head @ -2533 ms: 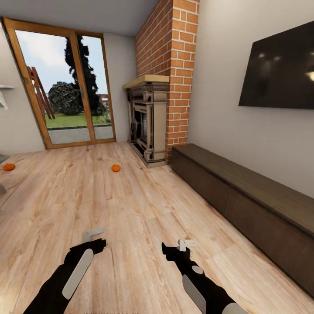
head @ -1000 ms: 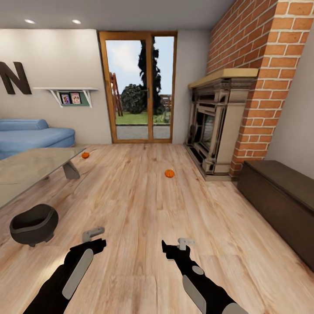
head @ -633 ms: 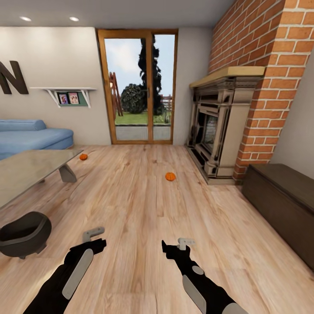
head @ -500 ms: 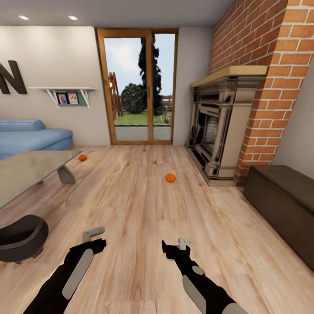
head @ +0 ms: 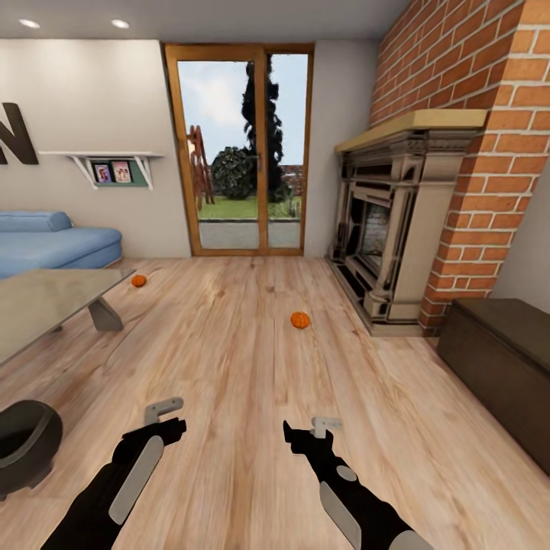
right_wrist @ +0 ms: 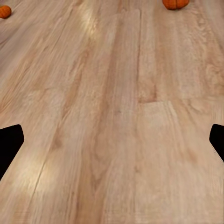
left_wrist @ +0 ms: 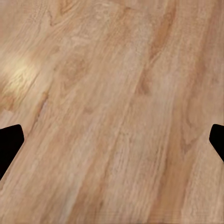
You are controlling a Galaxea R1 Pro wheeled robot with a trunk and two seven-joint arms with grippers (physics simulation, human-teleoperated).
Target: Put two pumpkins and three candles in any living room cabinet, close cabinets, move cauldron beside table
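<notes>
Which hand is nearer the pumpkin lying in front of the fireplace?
Right. The right hand sits below the pumpkin, almost in line with it; the left hand is farther off to the left. Neither touches it.

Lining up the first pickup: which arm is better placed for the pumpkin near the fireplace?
Probably the right. The nearer pumpkin lies on the floor almost straight ahead of the right end effector, while the left end effector sits further aside. Both are open and empty.

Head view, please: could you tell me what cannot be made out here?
- Squat black cauldron: its left part is cut off by the picture's left edge.
- Long dark-brown wooden cabinet: the right edge cuts it off.
- Glossy grey coffee table: cut off at the left edge.
</notes>
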